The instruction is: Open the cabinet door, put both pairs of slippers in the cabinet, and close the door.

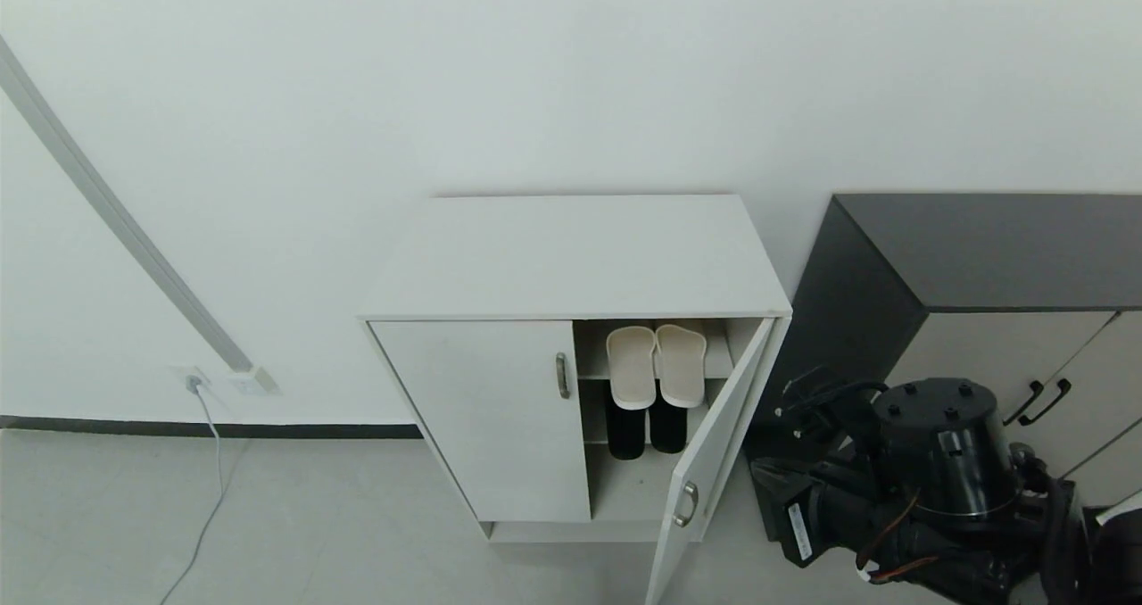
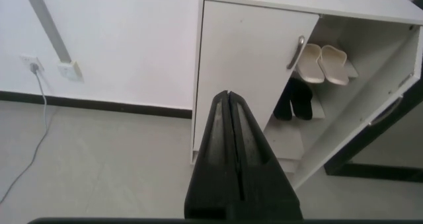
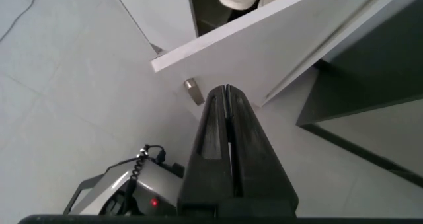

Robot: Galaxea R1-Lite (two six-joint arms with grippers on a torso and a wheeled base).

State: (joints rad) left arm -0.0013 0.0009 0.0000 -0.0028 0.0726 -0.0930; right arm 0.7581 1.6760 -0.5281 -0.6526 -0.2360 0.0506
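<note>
Since both pairs were already in the cabinet (image 1: 571, 257), only the door (image 1: 714, 426) was left to shut.
The white pair (image 1: 656, 364) sat on the upper shelf and the black pair (image 1: 638, 431) right under it, behind the swung-out door. The 2 claws were both pressed together and carried nothing. The right gripper (image 3: 226, 92) hung near the door's free edge by the handle (image 1: 685, 504). The left gripper (image 2: 228, 95) faced the cabinet from well back. My take: push with the right one on the outer face close to the handle, far from the hinge, slow along the arc so it doesn't bounce. The white pair looked to overhang the shelf a bit, so watch for a snag.
</note>
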